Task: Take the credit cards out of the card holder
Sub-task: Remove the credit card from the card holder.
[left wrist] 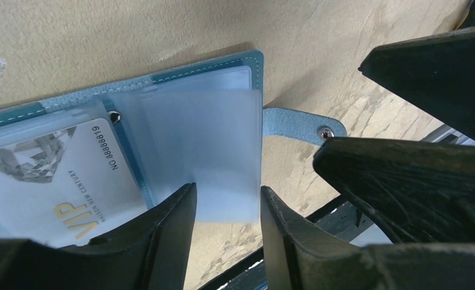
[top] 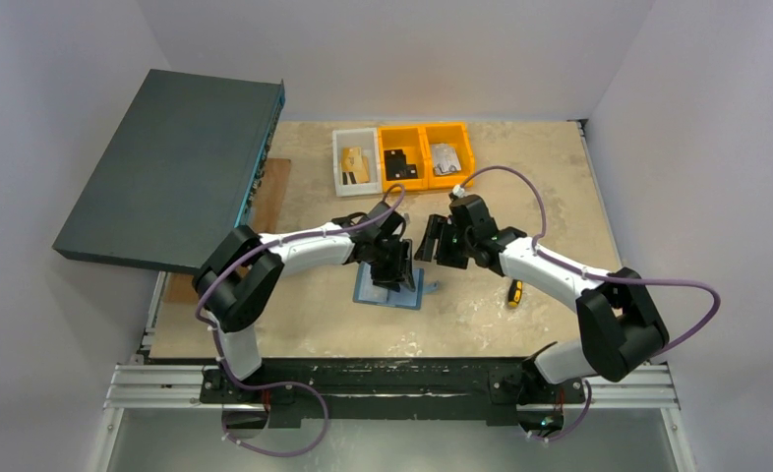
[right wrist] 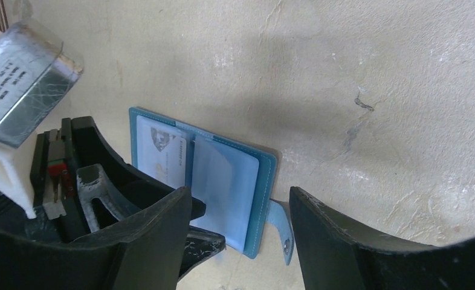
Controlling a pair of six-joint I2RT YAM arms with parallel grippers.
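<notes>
The card holder [top: 390,291] lies open on the counter [top: 520,187]; one credit card [left wrist: 54,181] sits in its pocket, not yet removed; left hand [left wrist: 227,192] open over a clear sleeve [left wrist: 211,139]; right hand [right wrist: 240,196] open, empty.

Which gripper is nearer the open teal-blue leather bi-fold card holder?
Left. The left gripper sits directly over the teal-blue card holder, straddling a clear sleeve; the right gripper hovers just off its snap-tab side.

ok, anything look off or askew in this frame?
One clear sleeve of the open card holder stands lifted instead of lying flat, right at the left gripper. The big dark box sits skewed, overhanging the table's left edge.
</notes>
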